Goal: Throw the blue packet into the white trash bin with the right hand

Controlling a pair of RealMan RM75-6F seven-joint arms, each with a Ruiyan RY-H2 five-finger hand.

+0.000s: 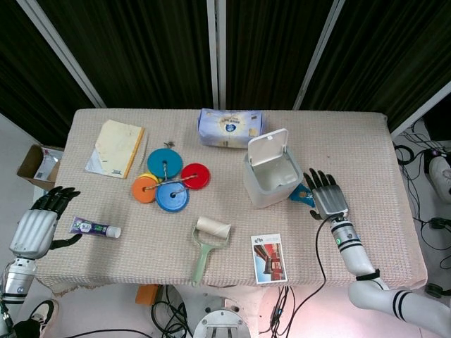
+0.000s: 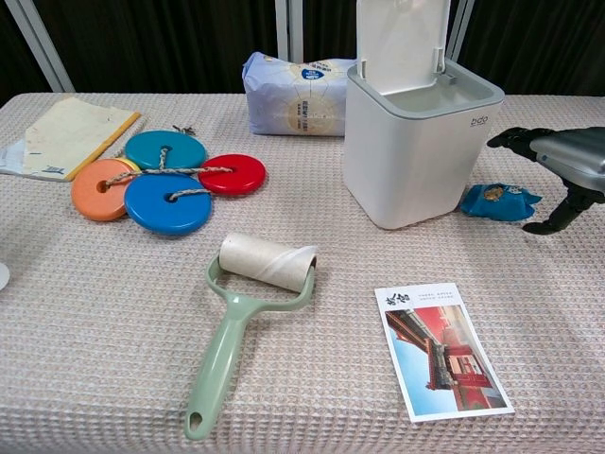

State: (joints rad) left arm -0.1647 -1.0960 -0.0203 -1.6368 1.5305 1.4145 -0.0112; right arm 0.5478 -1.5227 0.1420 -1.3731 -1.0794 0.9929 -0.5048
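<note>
The packet (image 2: pixel 498 200), just beyond the right hand's (image 1: pixel 328 201) spread, empty fingers, is judged light, crinkly; best pinched mid-body.

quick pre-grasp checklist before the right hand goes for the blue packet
1. Bin lid open: ok, the white trash bin has its lid up.
2. Packet reachable: ok, the blue packet lies flat on the table beside the bin, nothing on it.
3. Right hand free: ok, fingers spread, holding nothing.
4. Hand aligned: ok, it sits just right of the packet.
5. Contact with the packet: cannot tell.
6. Left hand out of the way: ok, at the table's far left edge near the tube.
</note>
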